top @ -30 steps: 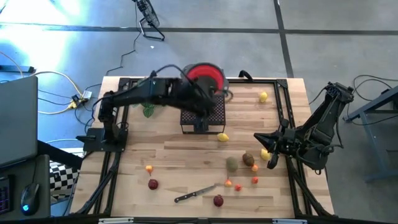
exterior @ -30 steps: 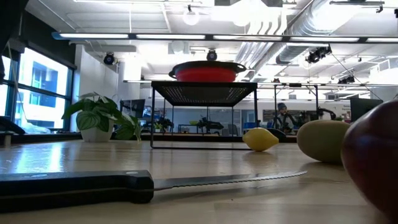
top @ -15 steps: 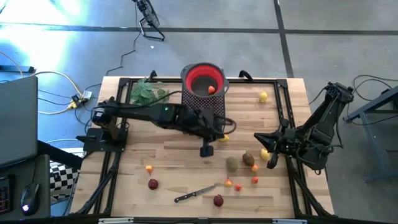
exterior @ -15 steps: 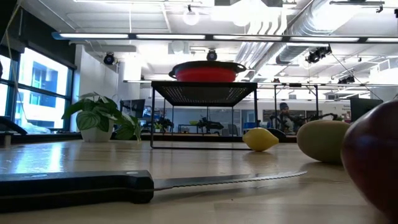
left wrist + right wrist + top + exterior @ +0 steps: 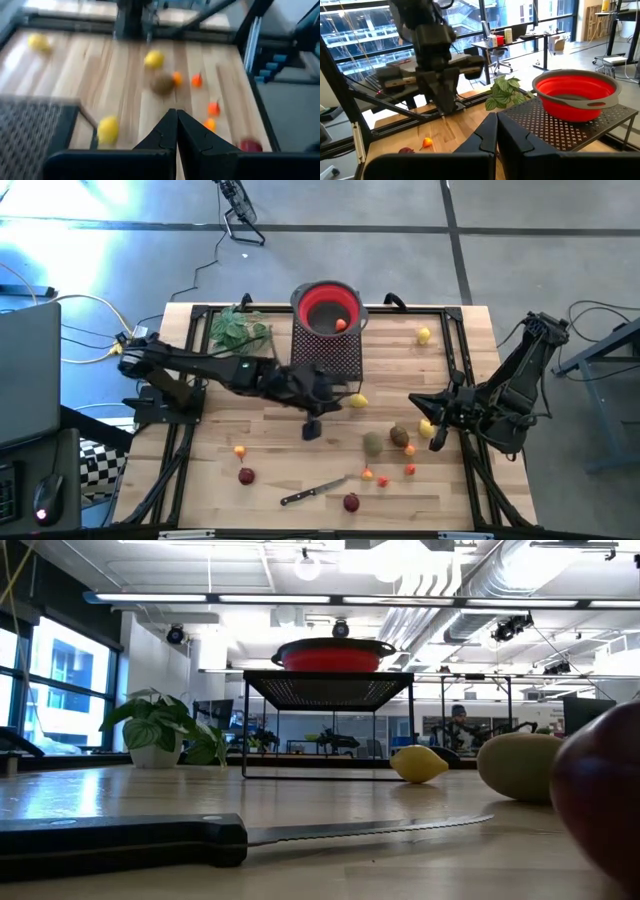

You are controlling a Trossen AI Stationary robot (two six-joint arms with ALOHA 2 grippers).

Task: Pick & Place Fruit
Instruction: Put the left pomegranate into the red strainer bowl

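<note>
Three lemons [image 5: 358,401] are counted beside the red bowl [image 5: 328,308]; one small fruit [image 5: 341,324] inside. Both hands, left [image 5: 312,429] and right [image 5: 414,402], are pressed together, empty.

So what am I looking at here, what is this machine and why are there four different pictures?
It is a robot with two dark arms at a wooden table. One picture looks straight down, one looks level across the tabletop, and two come from cameras on the wrists. The left gripper hangs over the middle of the table, shut and holding nothing. The right gripper waits at the right edge, also shut. Small fruit lies scattered, such as a lemon, with a knife and a leafy sprig. A red bowl on a black mesh stand holds one small orange fruit.
</note>
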